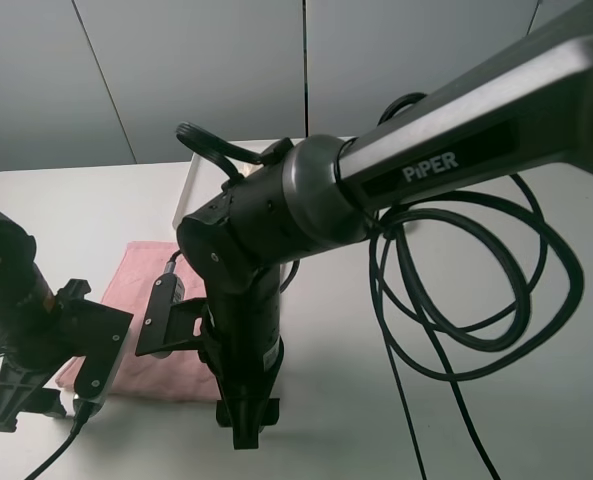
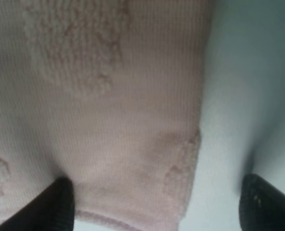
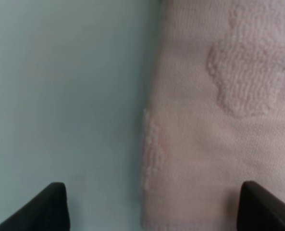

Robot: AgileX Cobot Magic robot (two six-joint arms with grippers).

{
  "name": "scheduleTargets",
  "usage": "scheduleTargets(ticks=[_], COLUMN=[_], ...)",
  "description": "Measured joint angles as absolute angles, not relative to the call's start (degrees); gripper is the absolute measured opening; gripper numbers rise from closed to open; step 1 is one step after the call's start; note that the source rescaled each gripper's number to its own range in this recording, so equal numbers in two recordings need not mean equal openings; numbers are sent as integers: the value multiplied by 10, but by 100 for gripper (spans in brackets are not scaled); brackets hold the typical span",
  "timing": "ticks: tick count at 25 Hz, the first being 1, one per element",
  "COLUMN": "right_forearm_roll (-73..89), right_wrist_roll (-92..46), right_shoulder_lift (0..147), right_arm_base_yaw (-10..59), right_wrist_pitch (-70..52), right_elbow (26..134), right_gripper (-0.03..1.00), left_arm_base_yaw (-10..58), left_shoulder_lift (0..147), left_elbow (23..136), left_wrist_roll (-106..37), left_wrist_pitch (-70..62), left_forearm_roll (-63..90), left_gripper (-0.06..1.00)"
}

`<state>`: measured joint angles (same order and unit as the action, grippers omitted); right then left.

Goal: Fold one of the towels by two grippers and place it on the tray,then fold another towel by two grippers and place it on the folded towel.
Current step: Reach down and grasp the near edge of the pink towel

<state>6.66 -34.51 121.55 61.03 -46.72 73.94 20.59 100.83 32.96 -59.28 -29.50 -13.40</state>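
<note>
Right arm (image 1: 426,150) and cable loops (image 1: 476,300) block most of the high view. Left gripper (image 2: 161,206) and right gripper (image 3: 156,207) wide open, empty, each straddling a pink towel (image 2: 108,120) edge on white table (image 3: 60,96). Grey wall panels (image 1: 206,70) behind.

The exterior high camera looks steeply down on the white table (image 1: 536,400), so near the right arm (image 1: 316,200) that it fills the middle of the frame. Each wrist camera points down past its fingertips (image 2: 55,207), very close over the pink towel (image 2: 108,120) where an edge meets the table. All three share that towel, lower left in the high view.
</note>
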Motion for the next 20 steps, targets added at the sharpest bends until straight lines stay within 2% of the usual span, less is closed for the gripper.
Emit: scheduleTargets(ticks=[16,18,20], right_forearm_roll=[56,55,53], right_wrist_roll=[-340,-339,-334], right_shoulder_lift=[1236,1236,1236], right_arm_base_yaw=[610,610,610], right_wrist_pitch=[-471,-469,-467], right_elbow=[741,741,741], right_gripper=[77,75,65], left_arm_base_yaw=[206,206,206], left_shoulder_lift=[1008,1008,1008], left_elbow=[330,330,330], left_wrist_roll=[-595,-595,-595], left_wrist_pitch=[-296,-296,-296], left_forearm_roll=[-134,-134,-134], left_gripper=[95,95,95])
